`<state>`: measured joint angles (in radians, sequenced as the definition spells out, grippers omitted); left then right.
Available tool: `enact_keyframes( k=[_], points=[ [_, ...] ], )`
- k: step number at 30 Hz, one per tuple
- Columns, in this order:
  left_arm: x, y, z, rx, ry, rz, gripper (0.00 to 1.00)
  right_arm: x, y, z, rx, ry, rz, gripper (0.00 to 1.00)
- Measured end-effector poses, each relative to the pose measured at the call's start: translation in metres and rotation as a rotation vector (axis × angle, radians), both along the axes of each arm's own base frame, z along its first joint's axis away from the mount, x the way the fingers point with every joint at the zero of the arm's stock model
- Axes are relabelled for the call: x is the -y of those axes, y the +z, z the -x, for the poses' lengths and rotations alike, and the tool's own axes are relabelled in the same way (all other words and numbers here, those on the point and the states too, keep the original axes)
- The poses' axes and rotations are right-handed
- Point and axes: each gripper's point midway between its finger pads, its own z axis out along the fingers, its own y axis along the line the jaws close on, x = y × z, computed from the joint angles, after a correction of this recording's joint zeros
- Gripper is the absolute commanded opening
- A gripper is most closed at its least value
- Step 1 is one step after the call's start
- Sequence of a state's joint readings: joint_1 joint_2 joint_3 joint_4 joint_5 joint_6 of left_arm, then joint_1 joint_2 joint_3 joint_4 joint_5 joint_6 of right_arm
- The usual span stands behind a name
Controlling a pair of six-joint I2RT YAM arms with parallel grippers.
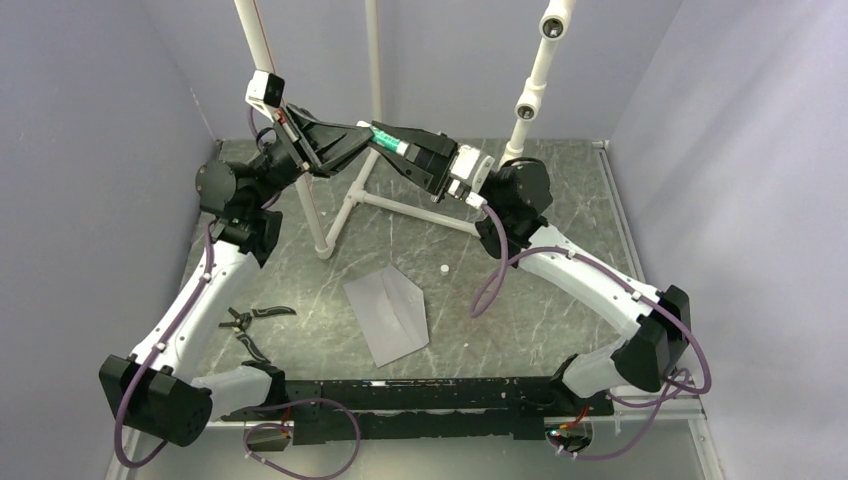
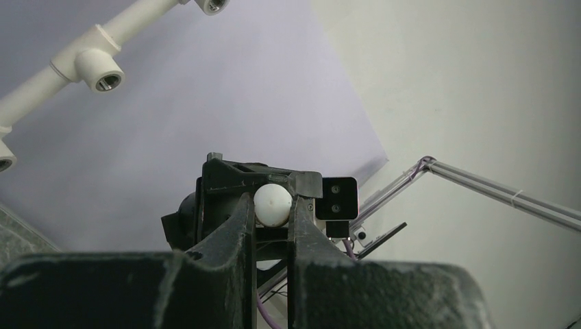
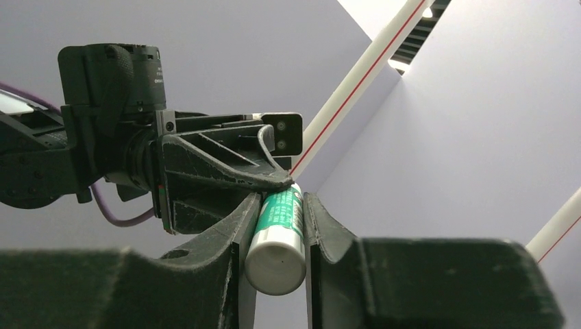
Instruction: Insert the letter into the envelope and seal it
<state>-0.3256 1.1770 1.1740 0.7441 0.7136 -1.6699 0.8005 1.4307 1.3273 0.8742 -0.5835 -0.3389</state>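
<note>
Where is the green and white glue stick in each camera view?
Top external: green and white glue stick upper centre, between left gripper and right gripper.
Left wrist: only its white end, centre.
Right wrist: glue stick lower centre.
Shared landmark: white pipe frame.

Marbled table [image 1: 560, 230]: envelope [image 1: 388, 315] centre, black pliers [image 1: 250, 325] left, white cap [image 1: 443, 269].
</note>
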Motion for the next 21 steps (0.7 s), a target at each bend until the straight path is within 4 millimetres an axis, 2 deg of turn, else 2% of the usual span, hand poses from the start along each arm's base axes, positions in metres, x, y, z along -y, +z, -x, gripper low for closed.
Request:
enact_keyframes(
  k=[2, 3, 5, 6, 7, 9, 14, 16, 20, 21],
  points=[
    [0.0, 0.0, 0.0, 0.002, 0.002, -0.001, 0.05, 0.0, -0.001, -0.001, -0.002, 0.0, 0.006, 0.0],
    [0.0, -0.001, -0.001, 0.003, 0.004, -0.004, 0.13, 0.0, -0.001, -0.001, -0.003, 0.0, 0.007, 0.0],
    [0.0, -0.002, -0.002, 0.002, 0.011, -0.012, 0.47, 0.0, -0.001, -0.001, -0.006, -0.001, 0.009, 0.0],
    [0.001, -0.002, -0.002, 0.006, 0.019, -0.02, 0.59, -0.001, -0.002, -0.001, -0.01, 0.001, 0.012, 0.0],
    [0.001, -0.003, -0.003, 0.014, 0.03, -0.035, 0.66, -0.001, -0.002, -0.002, -0.014, 0.001, 0.013, 0.0],
    [0.002, -0.009, -0.003, 0.017, 0.044, -0.071, 0.74, 0.0, -0.003, -0.004, -0.038, -0.001, 0.011, 0.0],
    [0.001, -0.029, 0.001, 0.029, 0.127, -0.208, 0.77, 0.012, -0.005, -0.013, -0.192, -0.041, -0.008, 0.0],
    [-0.004, -0.04, 0.004, 0.038, 0.186, -0.287, 0.77, 0.024, -0.008, -0.016, -0.32, -0.068, -0.014, 0.0],
    [-0.02, -0.069, 0.017, 0.077, 0.307, -0.448, 0.68, 0.052, -0.016, -0.02, -0.59, -0.125, -0.04, 0.0],
    [-0.025, -0.077, 0.02, 0.091, 0.34, -0.488, 0.61, 0.058, -0.022, -0.021, -0.657, -0.14, -0.042, 0.0]
  ],
)
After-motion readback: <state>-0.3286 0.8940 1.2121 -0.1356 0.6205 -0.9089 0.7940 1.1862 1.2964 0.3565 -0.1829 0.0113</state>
